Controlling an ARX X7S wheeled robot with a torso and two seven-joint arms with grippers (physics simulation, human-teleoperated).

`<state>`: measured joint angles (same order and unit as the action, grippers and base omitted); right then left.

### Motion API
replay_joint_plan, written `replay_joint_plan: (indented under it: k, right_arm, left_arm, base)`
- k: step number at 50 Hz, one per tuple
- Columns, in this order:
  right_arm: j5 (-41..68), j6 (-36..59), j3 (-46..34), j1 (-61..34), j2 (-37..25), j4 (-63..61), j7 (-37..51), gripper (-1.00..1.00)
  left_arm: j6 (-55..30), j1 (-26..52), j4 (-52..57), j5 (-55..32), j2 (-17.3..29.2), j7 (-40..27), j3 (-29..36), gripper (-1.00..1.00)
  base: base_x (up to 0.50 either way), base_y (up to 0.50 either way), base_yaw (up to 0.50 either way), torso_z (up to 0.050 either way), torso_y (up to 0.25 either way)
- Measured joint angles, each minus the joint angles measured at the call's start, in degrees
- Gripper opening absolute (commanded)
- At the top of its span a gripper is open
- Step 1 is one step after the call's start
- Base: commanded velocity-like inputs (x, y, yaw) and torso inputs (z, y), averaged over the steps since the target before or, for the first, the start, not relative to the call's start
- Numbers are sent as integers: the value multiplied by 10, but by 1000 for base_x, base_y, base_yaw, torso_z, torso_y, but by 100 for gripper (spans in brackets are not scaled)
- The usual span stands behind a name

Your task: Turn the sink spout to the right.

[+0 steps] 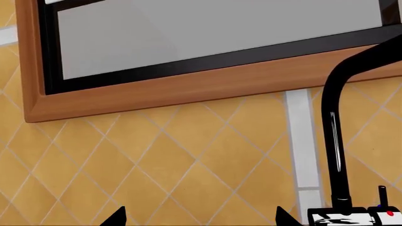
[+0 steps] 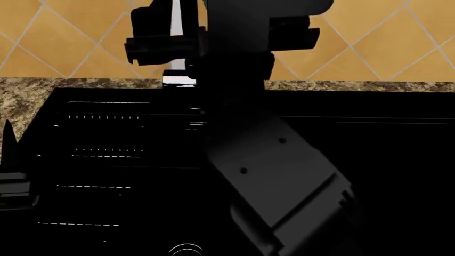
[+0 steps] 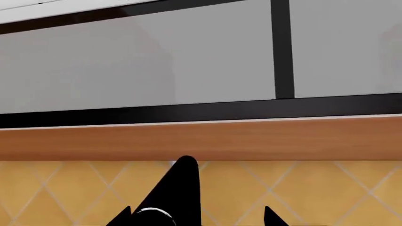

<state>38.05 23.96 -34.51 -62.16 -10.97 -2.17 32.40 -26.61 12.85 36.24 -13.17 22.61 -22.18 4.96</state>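
Your right gripper (image 3: 197, 217) stands open around the sink spout (image 3: 179, 188); this stiff, smooth tube may slip, so push it low near the chrome base (image 1: 342, 218).

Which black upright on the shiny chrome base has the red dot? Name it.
The short black lever, red dot at its foot; the tall thin black sink spout beside it is unmarked and bends overhead.
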Motion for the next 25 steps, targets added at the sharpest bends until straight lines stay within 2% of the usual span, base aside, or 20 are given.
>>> replay_joint_plan:
  k: [25]
  right_arm:
    - [9,22,7,4,-33,-37,24,100]
  left_arm:
    - [0,1,-1,-2,2,-4,2,100]
  base:
    - [0,0,0,0,0]
